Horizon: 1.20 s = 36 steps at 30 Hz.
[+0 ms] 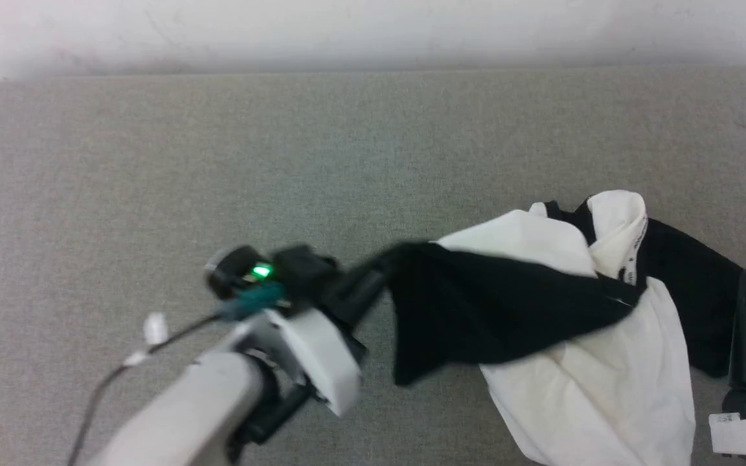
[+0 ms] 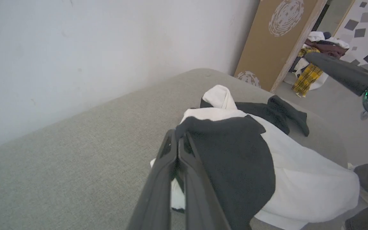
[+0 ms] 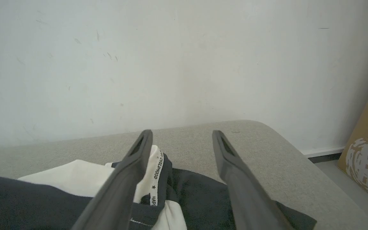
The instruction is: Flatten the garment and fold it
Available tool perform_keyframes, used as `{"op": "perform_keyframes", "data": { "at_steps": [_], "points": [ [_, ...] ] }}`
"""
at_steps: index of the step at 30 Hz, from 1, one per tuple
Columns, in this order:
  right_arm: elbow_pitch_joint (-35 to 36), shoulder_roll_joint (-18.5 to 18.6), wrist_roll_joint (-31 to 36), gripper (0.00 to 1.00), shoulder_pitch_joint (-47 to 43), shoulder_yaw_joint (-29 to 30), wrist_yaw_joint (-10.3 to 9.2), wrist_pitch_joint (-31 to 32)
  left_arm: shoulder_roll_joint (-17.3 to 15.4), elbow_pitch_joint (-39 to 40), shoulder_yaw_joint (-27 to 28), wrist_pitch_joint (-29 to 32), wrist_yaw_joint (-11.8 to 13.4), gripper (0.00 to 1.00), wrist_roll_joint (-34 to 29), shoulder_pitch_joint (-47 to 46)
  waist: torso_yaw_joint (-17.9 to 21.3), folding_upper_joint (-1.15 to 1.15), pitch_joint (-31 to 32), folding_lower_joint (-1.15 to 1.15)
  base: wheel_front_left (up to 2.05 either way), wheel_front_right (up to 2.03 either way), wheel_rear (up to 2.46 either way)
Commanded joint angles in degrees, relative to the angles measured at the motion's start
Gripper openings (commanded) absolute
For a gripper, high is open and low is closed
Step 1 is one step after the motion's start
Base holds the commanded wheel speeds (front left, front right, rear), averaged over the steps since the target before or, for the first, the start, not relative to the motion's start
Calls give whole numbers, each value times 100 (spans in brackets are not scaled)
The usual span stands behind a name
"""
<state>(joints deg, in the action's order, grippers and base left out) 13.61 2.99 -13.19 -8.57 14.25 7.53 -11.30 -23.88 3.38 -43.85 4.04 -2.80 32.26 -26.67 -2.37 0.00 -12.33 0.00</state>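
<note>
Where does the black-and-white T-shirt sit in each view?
Head view: T-shirt lower right, sleeve in the left tool.
Left wrist view: centre, past the left tool.
Right wrist view: bottom left, behind the right tool.
Shared landmark: grey upholstered surface meeting the white wall.

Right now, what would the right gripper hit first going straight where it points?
Probably the white wall; the right gripper seems aimed above the garment and grey cushion. Depth unclear.

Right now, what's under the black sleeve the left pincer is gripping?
Under the black sleeve, pinched by the left pincer, the garment's white body shows, crumpled on the grey cushion. Whatever lies beneath that covered white cloth is hidden.
</note>
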Motion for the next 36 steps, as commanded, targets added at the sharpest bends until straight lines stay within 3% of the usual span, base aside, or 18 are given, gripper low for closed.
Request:
{"op": "perform_keyframes", "data": {
  "at_steps": [1, 8, 13, 16, 19, 20, 21, 27, 32, 36],
  "points": [
    [-24, -12, -29, 100, -28, 0, -4, -32, -180, 218, 275, -100, 163, 0, 117, 130, -57, 0, 154, 0, 0, 0, 0],
    [-133, -12, -99, 100, -159, 6, -4, -75, -1344, 1123, 1917, -307, 1146, 0, 656, 953, -78, 0, 398, 0, 0, 0, 0],
    [-219, -12, -159, 100, -240, 19, -4, -115, -1941, 939, 2876, -529, 1761, 0, 929, 1976, -93, 0, 456, 0, 0, 0, 0],
    [-268, -12, -163, 100, -257, -9, -4, -126, -1966, 647, 2935, -565, 1843, 0, 1075, 2557, -90, 0, 481, 0, 0, 0, 0],
    [-294, -12, -168, 100, -260, -18, -4, -128, -1746, 471, 2851, -678, 1866, 0, 1215, 2928, -97, 0, 500, 0, 0, 0, 0],
    [-298, -12, -166, 100, -265, -22, -4, -122, -1645, 396, 2797, -739, 1863, 58, 1232, 2997, -106, 0, 505, 0, 0, 0, 0],
    [-299, -12, -163, 100, -271, -24, -4, -114, -1527, 343, 2764, -819, 1867, 100, 1259, 3038, -118, 0, 511, 0, 0, 0, 0],
    [-256, -12, -114, 100, -291, -40, -4, -21, -1193, 235, 2737, -1286, 1928, 100, 1193, 3099, -159, 0, 550, 0, 0, 0, 0],
    [-206, -12, -97, 100, -314, -39, -4, 25, -1411, 701, 2813, -1436, 2123, 100, 812, 2998, -188, 0, 548, 0, 0, 0, 0],
    [-148, -12, -94, 100, -311, -61, -4, 54, -1735, 1408, 2631, -1117, 2255, 100, 334, 2694, -208, 0, 425, 0, 0, 0, 0]
  ]
}}
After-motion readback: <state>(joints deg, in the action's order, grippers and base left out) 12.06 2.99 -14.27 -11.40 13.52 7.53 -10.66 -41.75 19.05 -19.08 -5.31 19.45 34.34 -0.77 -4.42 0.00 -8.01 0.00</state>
